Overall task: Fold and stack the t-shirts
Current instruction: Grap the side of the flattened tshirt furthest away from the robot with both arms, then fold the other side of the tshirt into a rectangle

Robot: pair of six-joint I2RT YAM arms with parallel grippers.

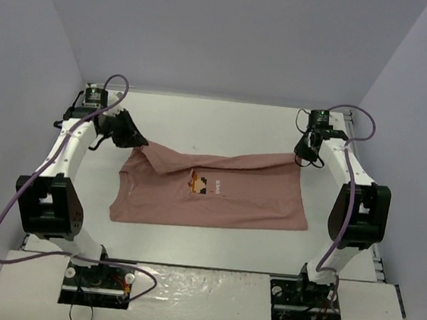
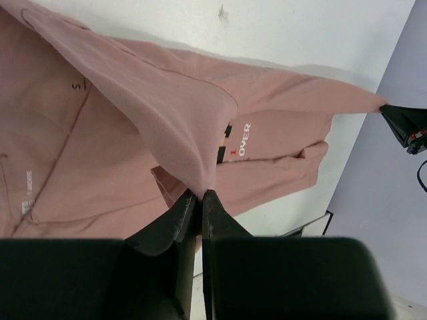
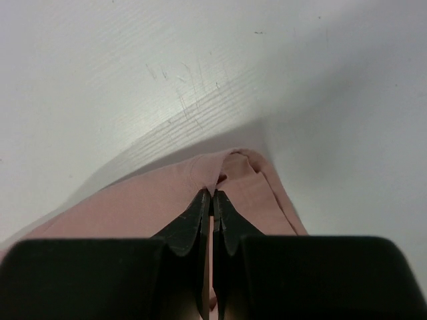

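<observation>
One salmon-pink t-shirt [image 1: 210, 194] with a small pixel graphic [image 1: 202, 182] lies across the middle of the white table [image 1: 225, 123]. Its far edge is lifted at both ends. My left gripper [image 1: 140, 143] is shut on the far left corner, and the cloth [image 2: 187, 133] rises in a taut ridge into its black fingers [image 2: 175, 215]. My right gripper [image 1: 299, 157] is shut on the far right corner, with the hem [image 3: 220, 172] pinched between its fingertips [image 3: 199, 205]. The near part of the shirt rests flat on the table.
Purple-grey walls [image 1: 234, 32] close in the table at the back and both sides. The arm bases [image 1: 98, 274] stand at the near edge, with purple cables [image 1: 9, 215] looping along the arms. Bare table shows beyond the shirt [image 3: 167, 73].
</observation>
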